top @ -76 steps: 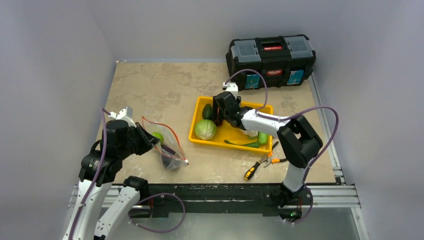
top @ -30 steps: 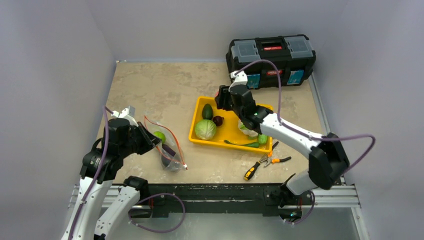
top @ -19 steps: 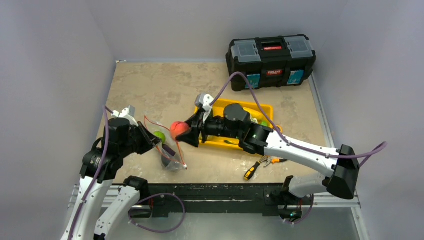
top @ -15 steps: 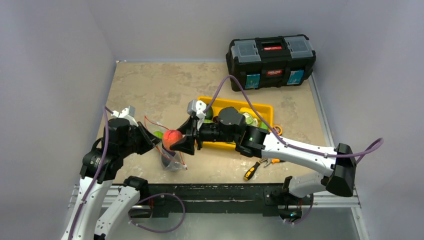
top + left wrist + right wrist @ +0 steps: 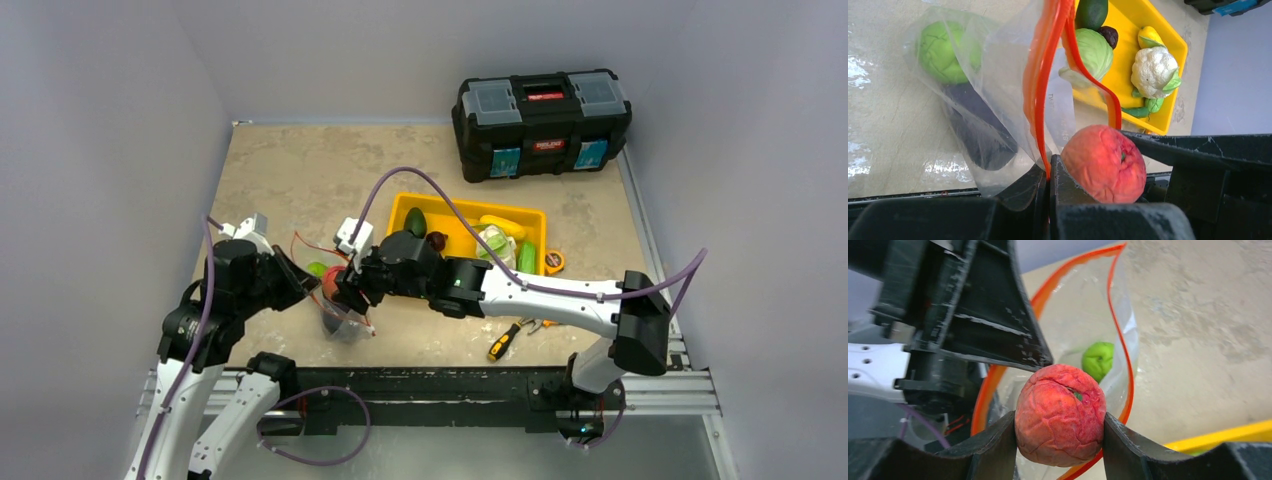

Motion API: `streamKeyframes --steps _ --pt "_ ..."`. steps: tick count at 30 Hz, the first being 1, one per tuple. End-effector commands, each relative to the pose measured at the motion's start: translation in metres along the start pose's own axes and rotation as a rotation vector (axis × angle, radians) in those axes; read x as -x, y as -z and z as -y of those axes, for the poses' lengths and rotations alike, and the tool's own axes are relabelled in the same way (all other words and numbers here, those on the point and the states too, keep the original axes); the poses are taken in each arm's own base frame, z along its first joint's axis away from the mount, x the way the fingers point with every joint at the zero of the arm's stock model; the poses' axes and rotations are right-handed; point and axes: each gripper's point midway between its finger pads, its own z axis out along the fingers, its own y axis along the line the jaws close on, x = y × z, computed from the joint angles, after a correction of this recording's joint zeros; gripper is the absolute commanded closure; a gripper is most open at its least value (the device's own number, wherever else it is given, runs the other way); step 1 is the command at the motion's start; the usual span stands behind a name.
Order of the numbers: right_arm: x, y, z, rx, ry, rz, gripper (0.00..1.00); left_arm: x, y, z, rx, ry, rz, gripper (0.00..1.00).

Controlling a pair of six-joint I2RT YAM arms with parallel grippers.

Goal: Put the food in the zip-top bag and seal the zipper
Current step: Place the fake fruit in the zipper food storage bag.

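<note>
My right gripper [image 5: 340,285] is shut on a red wrinkled toy fruit [image 5: 1060,415] and holds it at the open mouth of the clear zip-top bag [image 5: 340,318]. The fruit also shows in the left wrist view [image 5: 1104,163]. My left gripper [image 5: 288,275] is shut on the bag's red-orange zipper strip [image 5: 1039,100], holding the mouth up. Inside the bag lie a green piece [image 5: 940,52] and a dark purple eggplant [image 5: 979,129]. The yellow tray [image 5: 540,222] holds a cabbage [image 5: 1093,52], an avocado [image 5: 415,222], a cauliflower [image 5: 1154,71], a cucumber [image 5: 527,256] and a yellow piece [image 5: 503,225].
A black toolbox [image 5: 543,118] stands at the back right. Pliers [image 5: 538,325] and a yellow-handled screwdriver [image 5: 501,342] lie in front of the tray. A small orange round item [image 5: 552,262] sits by the tray's right end.
My right arm lifted the red fruit out of the tray and swung it left to the bag's mouth. My left gripper has kept hold of the bag.
</note>
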Motion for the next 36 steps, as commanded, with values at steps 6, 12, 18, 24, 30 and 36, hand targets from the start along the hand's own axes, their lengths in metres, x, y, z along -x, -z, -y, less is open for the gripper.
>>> streamKeyframes --steps 6,12,18,24,30,36 --pt "0.025 0.013 0.029 -0.210 0.068 0.014 0.91 0.013 0.013 0.013 -0.046 -0.019 0.053 1.00" --pt "0.038 0.010 0.028 -0.220 0.079 0.031 0.83 0.014 0.016 0.017 -0.061 -0.016 0.055 1.00" --pt "0.046 -0.015 0.008 -0.111 0.067 0.046 0.78 0.013 0.018 0.019 -0.074 -0.008 0.053 1.00" --pt "0.030 -0.036 0.002 -0.075 0.054 0.025 0.76 0.012 0.018 0.019 -0.073 -0.012 0.051 1.00" --pt "0.005 -0.041 0.034 -0.237 0.111 -0.081 0.76 0.012 0.020 0.016 -0.066 -0.017 0.061 1.00" --pt "0.009 -0.056 0.011 -0.113 0.094 -0.068 0.65 0.014 0.018 0.017 -0.066 -0.013 0.063 1.00"
